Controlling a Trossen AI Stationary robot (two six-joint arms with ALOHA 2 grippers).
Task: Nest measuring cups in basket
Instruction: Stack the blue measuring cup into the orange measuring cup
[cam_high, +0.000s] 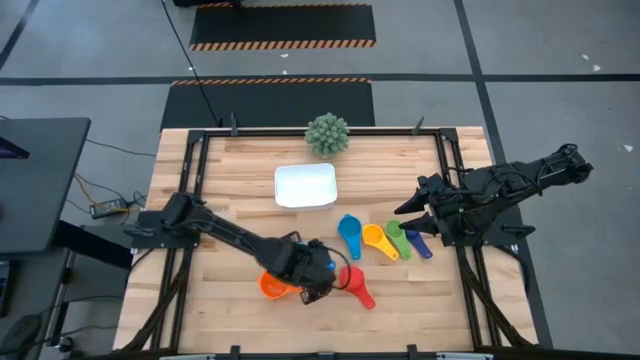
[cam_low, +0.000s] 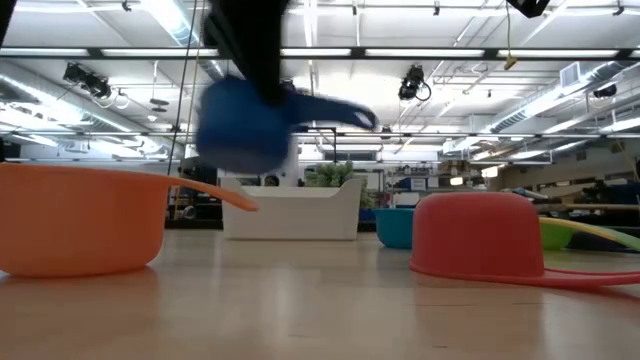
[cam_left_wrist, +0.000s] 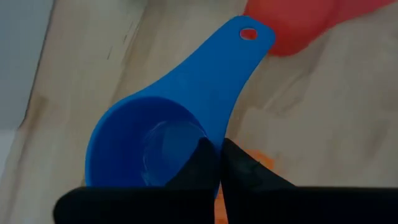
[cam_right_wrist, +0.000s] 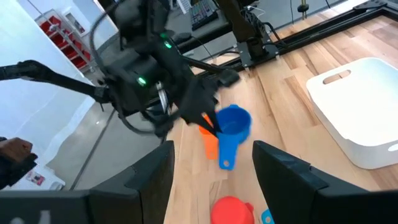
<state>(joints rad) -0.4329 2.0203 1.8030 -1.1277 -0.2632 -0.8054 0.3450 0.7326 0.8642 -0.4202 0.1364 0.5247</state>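
- Left tool (cam_left_wrist: 219, 163) pinches the blue cup (cam_left_wrist: 163, 134) by its rim, lifted above the orange cup (cam_high: 274, 286).
- Right tool (cam_right_wrist: 212, 171) hangs open above the bench (cam_high: 220, 310).

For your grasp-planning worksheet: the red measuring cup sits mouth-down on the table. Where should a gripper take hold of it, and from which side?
Grip the red cup by its flat handle, coming from above. The inverted bowl is a smooth dome that would likely slip, while the handle lies low along the table, offering two narrow edges.
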